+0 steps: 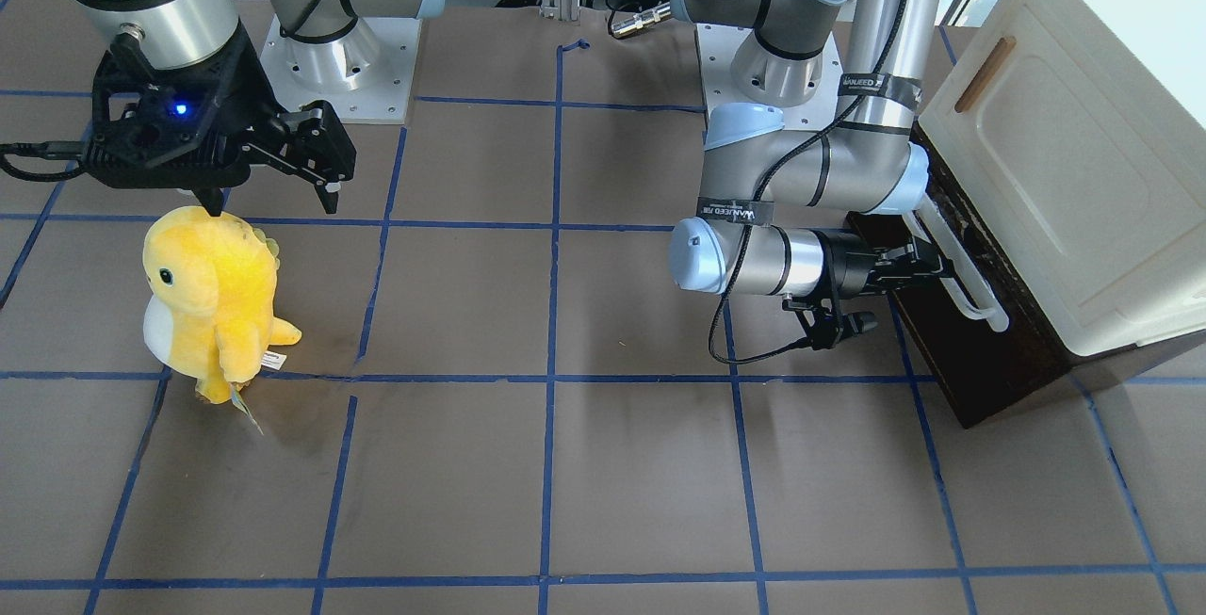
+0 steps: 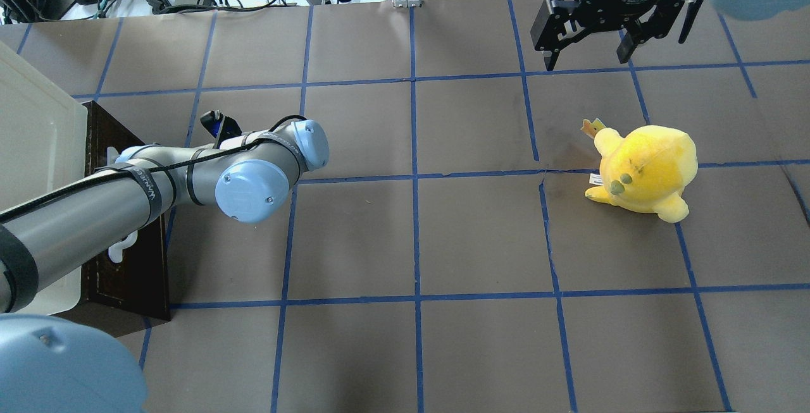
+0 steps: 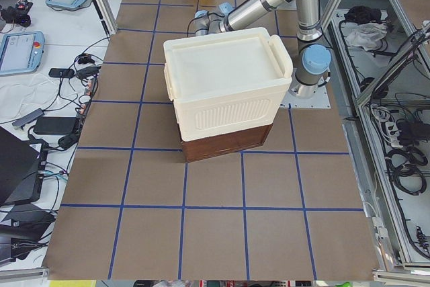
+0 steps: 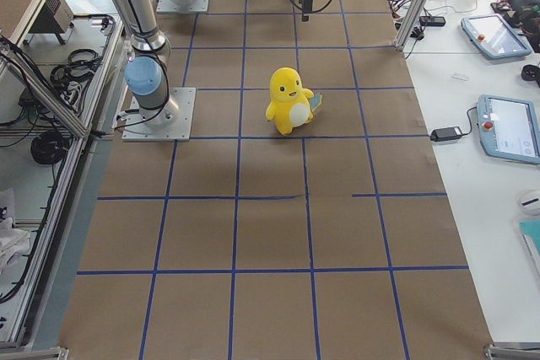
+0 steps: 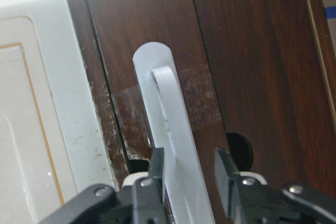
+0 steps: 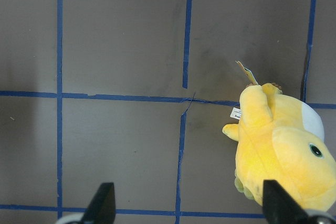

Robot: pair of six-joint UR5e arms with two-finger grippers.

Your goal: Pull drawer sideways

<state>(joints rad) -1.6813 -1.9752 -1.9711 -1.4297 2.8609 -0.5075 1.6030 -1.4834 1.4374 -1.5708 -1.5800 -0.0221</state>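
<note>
The drawer [image 1: 980,361] has a dark brown wooden front and sits under a cream-white cabinet [image 1: 1065,182] at the table's left end. Its long white bar handle [image 1: 975,299] runs along the front. My left gripper [image 1: 928,262] is at that handle. In the left wrist view the handle [image 5: 176,129] passes between the two fingers of my left gripper [image 5: 190,163], with a small gap on one side, so the gripper is open around it. The drawer's inside does not show. My right gripper [image 2: 588,52] is open and empty, hanging above the table far from the drawer.
A yellow plush toy [image 2: 642,169] stands on the brown paper table under my right gripper; it also shows in the right wrist view [image 6: 283,156]. The cabinet panel has a small brown wooden handle [image 1: 985,75]. Blue tape lines grid the table.
</note>
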